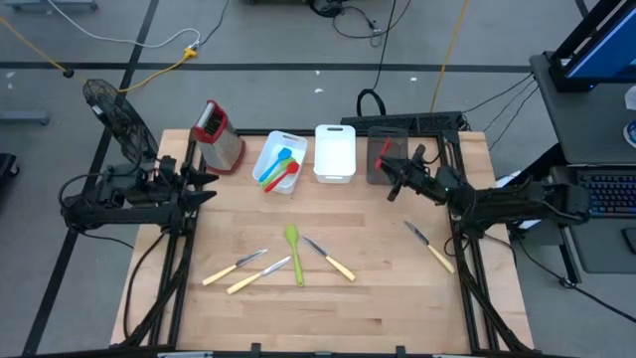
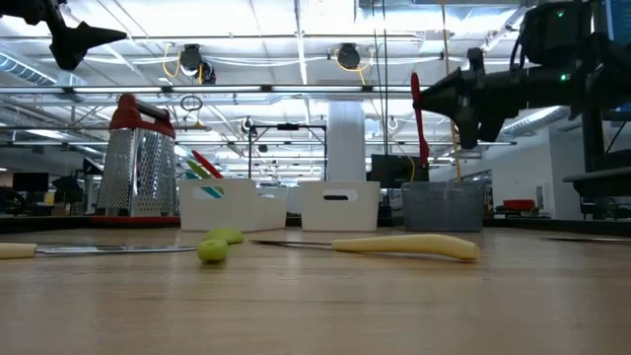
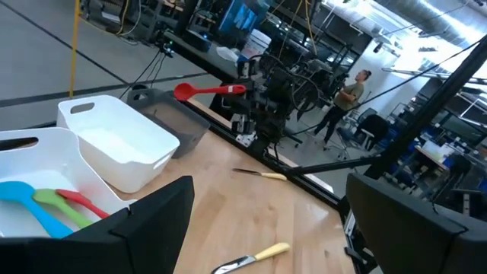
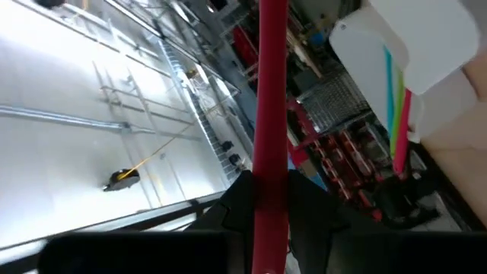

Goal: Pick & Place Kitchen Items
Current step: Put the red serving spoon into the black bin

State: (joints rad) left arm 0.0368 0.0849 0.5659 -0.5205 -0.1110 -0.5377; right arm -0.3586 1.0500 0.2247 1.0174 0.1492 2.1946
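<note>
**A:** Nearest the low camera you have a yellow-handled knife (image 2: 404, 246) lying flat on the table (image 1: 378, 298), with the green spoon (image 2: 219, 244) just to its side.

**B:** And your right gripper (image 1: 394, 171)?

**A:** It hangs above the dark grey bin (image 1: 383, 154) at the back of the table, its fingers pinched on the handle of a red spoon (image 2: 419, 116). In the low view the spoon hangs nearly upright, over the bin and clear of it. I think the bowl end is the lower one, but your wrist camera shows only the handle.

**B:** The left gripper (image 1: 202, 184)?

**A:** Spread wide, holding nothing, raised at the left side of the table just beside the box grater (image 1: 218, 136).

**B:** Where do the other items lie?

**A:** The angled white bin (image 1: 279, 161) holds a blue, a green and a red utensil (image 1: 282, 171). The second white bin (image 1: 335, 152) sits between it and the grey one. On the wood in front, three knives (image 1: 260, 271) lie around the green spoon, and a fourth knife (image 1: 429, 247) lies apart near the right edge.
</note>
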